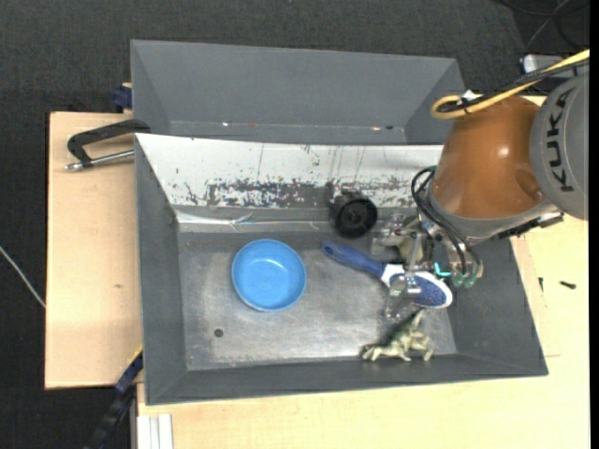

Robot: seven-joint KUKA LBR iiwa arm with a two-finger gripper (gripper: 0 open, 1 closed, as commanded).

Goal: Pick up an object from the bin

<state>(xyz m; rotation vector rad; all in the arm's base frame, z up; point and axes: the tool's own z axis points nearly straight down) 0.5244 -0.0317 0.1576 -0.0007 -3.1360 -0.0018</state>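
The grey metal bin [208, 330] has steep sloping walls, so loose things tend to settle on its flat floor, and four lie there well spread rather than heaped. A round blue bowl [269, 274] sits left of centre, mouth up, with only its own blue inside showing; standing upright and alone, it offers little more than a thin rim to pinch. A black round cap [355, 215] rests at the foot of the far wall, probably rolled or pushed there. Near the front wall on the right lies a small olive-tan toy figure [401, 346], sprawled on its side. Between cap and figure a blue-handled utensil [354, 258], perhaps a brush or scoop, lies flat with its handle pointing toward the bowl and its blue-and-white head toward the right wall. The arm comes in from the right under its orange cover [482, 171], and the gripper [409, 279] hangs low over the head end of that utensil, right at or touching it; this looks like the thing being picked, since the narrow neck there suits a pinch. Cables and metal parts crowd the spot, so I cannot tell whether the gripper is wide, narrow or already closed on anything. The toy figure lies just beside and could get nudged.
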